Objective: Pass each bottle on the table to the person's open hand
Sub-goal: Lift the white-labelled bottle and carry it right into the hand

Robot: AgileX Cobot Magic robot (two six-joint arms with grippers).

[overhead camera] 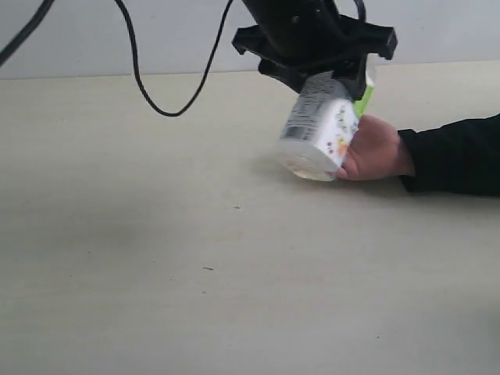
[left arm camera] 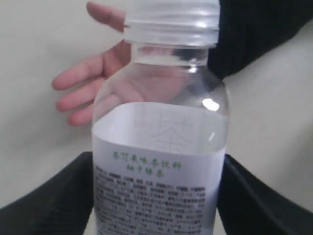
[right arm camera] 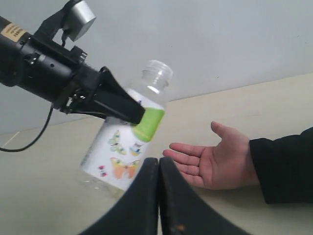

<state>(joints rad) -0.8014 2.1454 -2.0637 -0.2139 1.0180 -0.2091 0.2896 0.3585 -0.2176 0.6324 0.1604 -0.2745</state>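
Observation:
A clear bottle [overhead camera: 316, 129] with a white-green butterfly label hangs tilted in the air, my left gripper [overhead camera: 332, 78] shut on its upper part. In the left wrist view the bottle [left arm camera: 161, 147] fills the space between the black fingers [left arm camera: 54, 196]. The person's open hand [overhead camera: 379, 148] lies palm up on the table [overhead camera: 156, 250], right beside and partly behind the bottle's base. From the right wrist view I see the bottle [right arm camera: 129, 142], the left gripper [right arm camera: 122, 110] and the hand [right arm camera: 215, 161]. My right gripper [right arm camera: 159, 164] is shut on nothing. No other bottles are in view.
A black sleeve [overhead camera: 461, 156] runs off the right edge behind the hand. A black cable [overhead camera: 148, 86] loops down from the arm over the back of the table. A pale wall [overhead camera: 117, 31] stands behind the table's far edge.

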